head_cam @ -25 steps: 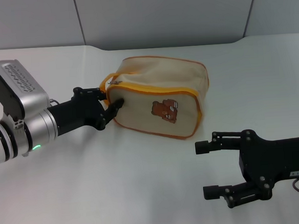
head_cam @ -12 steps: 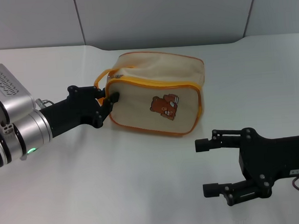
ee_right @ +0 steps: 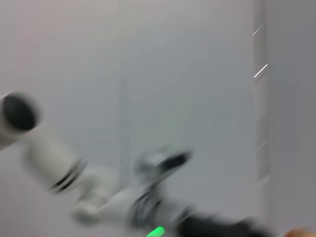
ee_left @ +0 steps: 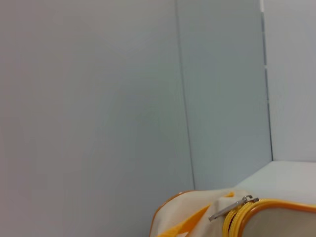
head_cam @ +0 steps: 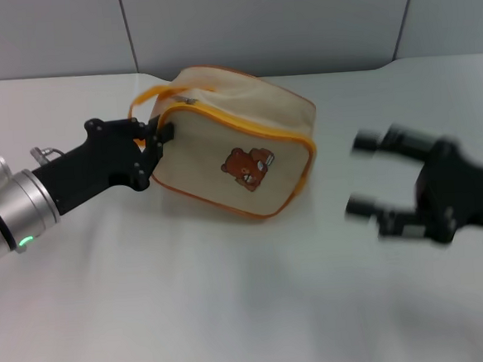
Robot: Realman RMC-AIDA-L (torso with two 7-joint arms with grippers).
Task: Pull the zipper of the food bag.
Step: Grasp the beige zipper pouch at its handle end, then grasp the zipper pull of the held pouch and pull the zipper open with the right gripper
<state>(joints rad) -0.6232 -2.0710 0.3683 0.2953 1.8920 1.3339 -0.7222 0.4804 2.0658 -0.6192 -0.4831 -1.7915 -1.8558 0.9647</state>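
The food bag (head_cam: 222, 141), beige with orange piping and a brown bear on its front, rests tilted on the white table. Its zipper (head_cam: 250, 124) runs as an orange band along the top rim. The silver pull tab (head_cam: 188, 99) is at the bag's left end and shows clearly in the left wrist view (ee_left: 231, 208). My left gripper (head_cam: 161, 138) is shut on the bag's left end, just below the tab. My right gripper (head_cam: 364, 176) is open and empty, blurred with motion, a short way right of the bag.
An orange fabric loop strap (head_cam: 148, 95) arches off the bag's left end above my left gripper. The white table (head_cam: 234, 314) spreads in front. Grey wall panels (head_cam: 255, 23) stand behind. The right wrist view shows my left arm (ee_right: 98, 197) blurred.
My left gripper has pulled the bag leftward and tilted it, its left end raised. My right gripper has risen from the front right to beside the bag's right end.
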